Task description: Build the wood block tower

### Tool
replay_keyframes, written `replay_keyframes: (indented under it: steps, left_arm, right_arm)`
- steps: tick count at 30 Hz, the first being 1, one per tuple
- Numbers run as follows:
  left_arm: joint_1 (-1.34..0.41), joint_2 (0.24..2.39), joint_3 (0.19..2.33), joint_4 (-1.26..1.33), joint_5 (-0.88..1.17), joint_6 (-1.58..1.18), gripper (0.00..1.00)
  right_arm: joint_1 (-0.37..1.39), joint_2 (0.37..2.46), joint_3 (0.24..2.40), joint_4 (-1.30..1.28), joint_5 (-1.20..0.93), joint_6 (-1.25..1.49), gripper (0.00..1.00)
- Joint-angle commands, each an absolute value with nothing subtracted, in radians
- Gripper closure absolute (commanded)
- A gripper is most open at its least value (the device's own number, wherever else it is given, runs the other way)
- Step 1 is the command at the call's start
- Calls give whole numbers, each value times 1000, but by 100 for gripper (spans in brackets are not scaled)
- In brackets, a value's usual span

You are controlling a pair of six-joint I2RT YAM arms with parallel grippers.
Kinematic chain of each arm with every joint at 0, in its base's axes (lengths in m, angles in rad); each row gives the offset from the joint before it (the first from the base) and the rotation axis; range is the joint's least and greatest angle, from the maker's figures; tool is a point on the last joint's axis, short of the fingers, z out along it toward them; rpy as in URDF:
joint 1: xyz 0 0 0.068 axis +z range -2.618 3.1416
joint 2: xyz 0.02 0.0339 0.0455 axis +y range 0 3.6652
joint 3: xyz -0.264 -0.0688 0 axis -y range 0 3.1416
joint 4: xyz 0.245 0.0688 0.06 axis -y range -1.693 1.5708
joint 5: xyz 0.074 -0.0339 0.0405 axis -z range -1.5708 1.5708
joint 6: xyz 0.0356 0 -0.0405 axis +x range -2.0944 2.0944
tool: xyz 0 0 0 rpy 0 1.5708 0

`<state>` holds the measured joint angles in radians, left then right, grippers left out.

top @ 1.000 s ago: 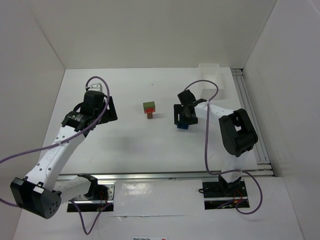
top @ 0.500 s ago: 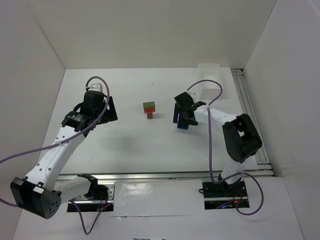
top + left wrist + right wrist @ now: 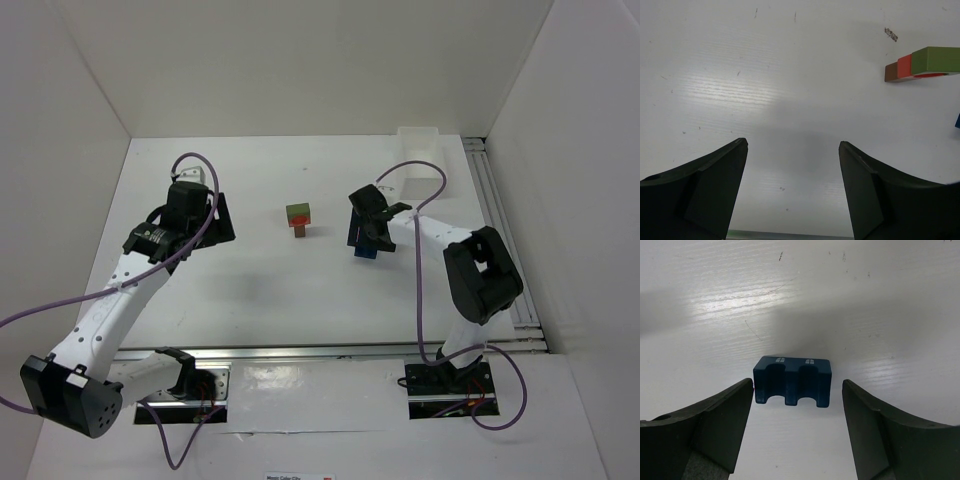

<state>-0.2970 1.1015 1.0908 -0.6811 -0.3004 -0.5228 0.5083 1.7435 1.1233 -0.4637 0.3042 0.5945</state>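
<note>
**Grippers.** The right gripper (image 3: 796, 386) has its jaws spread to either side of the blue notched block (image 3: 792, 381), which lies flat on the tabletop (image 3: 865, 300). Nothing is gripped. The block is clear of the finger at frame right. It lies just beside the finger at frame left, and whether they touch cannot be told. The left gripper (image 3: 792, 147) also has its jaws spread and is empty, over bare tabletop at centre left of the top view.

**Task items.** The tower (image 3: 298, 220) stands at the middle of the top view, with the green block (image 3: 935, 60) over the red block (image 3: 904, 66) over the brown block (image 3: 890, 73). The blue block lies to its right, apart from it. The tower is judged unfinished.

**Risks, as judged.**
- The block is off-centre between the jaws, so closing may push or twist it before both fingers bear on it.
- A skewed grip would carry the block crooked to the tower.
- The tower is narrow, so a sideways touch while placing could topple it.

**Markings.** The blue block carries two small white window-pane prints and no lettering. A label strip (image 3: 300, 477) at the bottom edge of the top view is cut off and cannot be read.
</note>
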Motion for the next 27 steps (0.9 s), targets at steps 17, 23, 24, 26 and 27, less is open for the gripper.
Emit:
replay_keyframes:
  steps: [17,23,24,26,27]
  left_arm:
    - [-291,1065,1103,-675,-302,-512,14]
    - [-291,1065,1103,-675,-321,-512,14]
    - [-291,1055,1094,-675,-321,-512,14]
    - [-291,1055,1094,-684,-321,-512,14]
    - [-291,1055,1094,-684,-330,-512,14]
  right_arm:
    - [535,1782,1147,-457,334,611,37]
    - [555,1727,1236,-534,334,569,40]
    - [555,1717,1259,-552,334,560,40]
    - [565,1717,1349,-589,325,534,40]
    - [578,1717,1385,-635,325,525,40]
